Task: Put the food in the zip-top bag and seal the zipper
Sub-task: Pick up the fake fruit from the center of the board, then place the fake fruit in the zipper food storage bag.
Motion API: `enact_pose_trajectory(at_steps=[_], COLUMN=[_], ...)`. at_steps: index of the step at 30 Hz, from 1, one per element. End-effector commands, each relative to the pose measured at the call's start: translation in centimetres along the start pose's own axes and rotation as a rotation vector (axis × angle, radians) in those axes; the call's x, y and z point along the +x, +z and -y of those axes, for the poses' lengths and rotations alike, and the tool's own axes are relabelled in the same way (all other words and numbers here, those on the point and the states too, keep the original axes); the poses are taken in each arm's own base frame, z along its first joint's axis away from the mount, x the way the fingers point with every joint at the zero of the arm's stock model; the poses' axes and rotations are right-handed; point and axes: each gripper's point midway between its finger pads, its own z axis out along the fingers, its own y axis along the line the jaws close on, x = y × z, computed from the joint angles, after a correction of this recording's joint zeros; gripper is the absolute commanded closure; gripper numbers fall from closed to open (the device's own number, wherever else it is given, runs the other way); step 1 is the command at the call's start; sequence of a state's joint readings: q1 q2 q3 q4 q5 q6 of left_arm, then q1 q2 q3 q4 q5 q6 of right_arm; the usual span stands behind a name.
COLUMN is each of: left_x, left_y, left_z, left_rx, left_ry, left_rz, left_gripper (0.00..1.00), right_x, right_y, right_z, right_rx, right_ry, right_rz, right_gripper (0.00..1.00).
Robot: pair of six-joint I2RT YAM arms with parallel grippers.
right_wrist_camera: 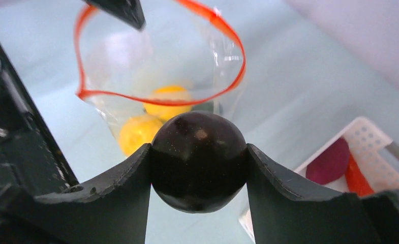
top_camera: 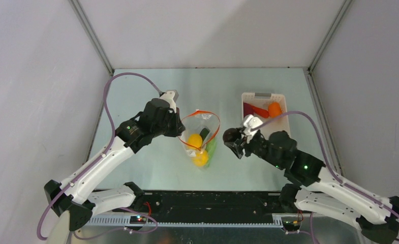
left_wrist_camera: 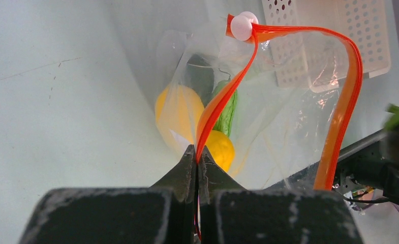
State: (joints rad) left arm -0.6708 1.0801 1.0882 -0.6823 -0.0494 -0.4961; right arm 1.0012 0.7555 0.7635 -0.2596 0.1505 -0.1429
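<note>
The clear zip-top bag (top_camera: 201, 137) stands at mid-table with its mouth held open. My left gripper (left_wrist_camera: 197, 152) is shut on the orange-red zipper (left_wrist_camera: 222, 101) at the mouth's left side. Inside the bag lie two yellow lemons (top_camera: 194, 140) (top_camera: 201, 158), a green piece (left_wrist_camera: 227, 109) and a dark-green piece (top_camera: 205, 133). My right gripper (right_wrist_camera: 198, 165) is shut on a dark, round, glossy fruit (right_wrist_camera: 198, 152), raised just right of the bag's mouth (right_wrist_camera: 207, 99). In the top view that gripper (top_camera: 234, 138) sits between bag and basket.
A white slotted basket (top_camera: 283, 101) at the back right holds an orange (top_camera: 274, 109), a red chili (top_camera: 261, 110) and a purple piece (top_camera: 248, 108). The zipper's white slider (left_wrist_camera: 241, 25) sits at the far end of the strip. Grey walls enclose the table.
</note>
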Motion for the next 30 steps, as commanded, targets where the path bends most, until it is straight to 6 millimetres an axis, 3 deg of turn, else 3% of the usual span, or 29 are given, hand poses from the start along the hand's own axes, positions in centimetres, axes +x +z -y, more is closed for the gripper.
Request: enact_pose_trajectory(at_steps=[1,4,8,11,13,15,16,17,18,20,27,30], left_x=[-0.8,-0.7,-0.6,-0.7,-0.7,-0.8,-0.8,-0.8,-0.8,-0.8,-0.8,-0.9], left_y=[-0.3,-0.2,-0.3,-0.3,-0.4,-0.5,-0.5,-0.6,-0.6,-0.6,-0.5,-0.5], left_z=[0.6,0.8,1.0,1.0,1.0,1.1,1.1,1.1,1.1,1.0,0.8,0.8], left_rx=[0.027,0.037,0.05,0.052,0.054,0.056,0.057,0.058,0.057,0.056,0.042,0.04], left_ry=[0.006,0.006,0.01,0.011,0.011,0.01,0.011,0.012,0.012,0.012,0.017,0.017], left_rz=[0.022,0.015,0.011,0.015,0.02,0.021,0.022,0.023,0.023,0.026,0.02,0.024], left_gripper=[1.0,1.0,1.0,1.0,1.0,1.0,1.0,1.0,1.0,1.0,1.0,1.0], right_x=[-6.9,-11.2,-13.0,-12.6,-12.4,-11.5,-11.1,-10.7,-10.5,-10.1,-10.1,-9.1], right_y=[-2.0,-1.9,0.9,4.0,6.1,7.7,8.2,8.4,8.5,8.3,7.2,6.6], right_z=[-0.9,-2.4,-3.8,-4.1,-3.2,-2.3,-2.3,-2.1,-2.0,-2.2,-0.5,3.3], right_rx=[-0.074,-0.16,-0.224,-0.214,-0.15,-0.1,-0.098,-0.096,-0.094,-0.115,-0.059,0.084], right_ry=[0.036,0.031,0.032,0.04,0.058,0.085,0.097,0.103,0.112,0.116,0.224,0.314], right_rz=[0.258,0.432,0.474,0.412,0.364,0.328,0.313,0.3,0.291,0.272,0.26,0.232], right_gripper=[0.71,0.71,0.69,0.63,0.61,0.54,0.43,0.36,0.2,0.03,0.0,0.01])
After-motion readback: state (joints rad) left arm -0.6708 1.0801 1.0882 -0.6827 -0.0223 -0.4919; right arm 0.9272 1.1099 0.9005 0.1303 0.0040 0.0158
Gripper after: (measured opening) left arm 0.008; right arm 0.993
